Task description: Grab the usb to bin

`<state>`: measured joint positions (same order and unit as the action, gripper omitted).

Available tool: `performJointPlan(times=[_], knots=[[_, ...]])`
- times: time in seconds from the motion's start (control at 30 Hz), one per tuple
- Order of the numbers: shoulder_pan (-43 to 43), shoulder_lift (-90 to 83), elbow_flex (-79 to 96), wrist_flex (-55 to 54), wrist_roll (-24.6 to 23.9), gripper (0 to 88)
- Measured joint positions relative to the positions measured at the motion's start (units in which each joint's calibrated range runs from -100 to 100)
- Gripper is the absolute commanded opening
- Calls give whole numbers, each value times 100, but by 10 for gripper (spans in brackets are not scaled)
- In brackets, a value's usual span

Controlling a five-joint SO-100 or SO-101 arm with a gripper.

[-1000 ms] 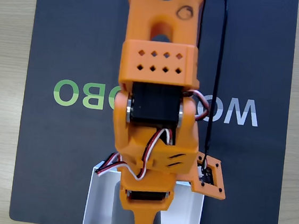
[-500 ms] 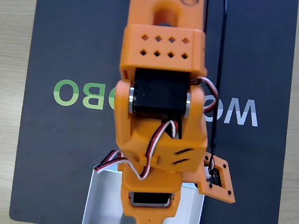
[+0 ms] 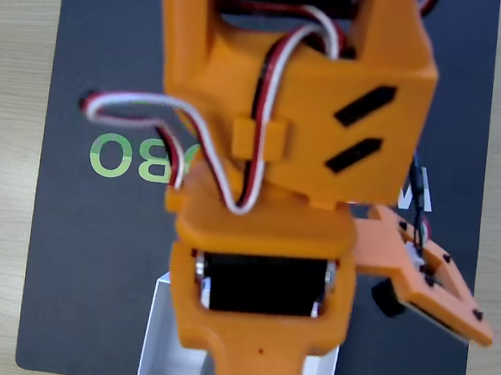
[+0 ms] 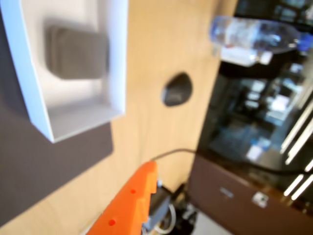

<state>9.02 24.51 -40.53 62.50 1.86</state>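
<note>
The orange gripper shows in the wrist view as one blurred finger at the lower edge, holding nothing; its partner is out of frame, so whether the jaws stand apart or together cannot be told. It is well clear of the shallow white cardboard box, the bin, which lies toward the upper left of that view. Inside the bin rests the small matte grey square block with rounded corners, the usb, flat on the floor near the bin's middle.

In the fixed view the orange arm looms much larger than half a second ago, when its wrist hung low over the bin; it has risen toward the camera and away from the box. With the usb lying free in the bin and the arm lifting off, the drop looks done and the task is, by my judgement, essentially complete, leaving only the retreat.

The bin sits at the near edge of the dark mat that covers the wooden bench, but the arm covers most of it. Beyond the bin on the bench, the wrist view shows a dark rounded object and a clear plastic bottle, both too blurred to read further.
</note>
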Motion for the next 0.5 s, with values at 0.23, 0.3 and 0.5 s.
performJointPlan(times=[0.23, 0.3, 0.5], knots=[[0, -2516, 2142, -9, 0, 141], [0, -3201, 2784, -9, 0, 84], [0, -5412, 4609, -9, 21, 32]])
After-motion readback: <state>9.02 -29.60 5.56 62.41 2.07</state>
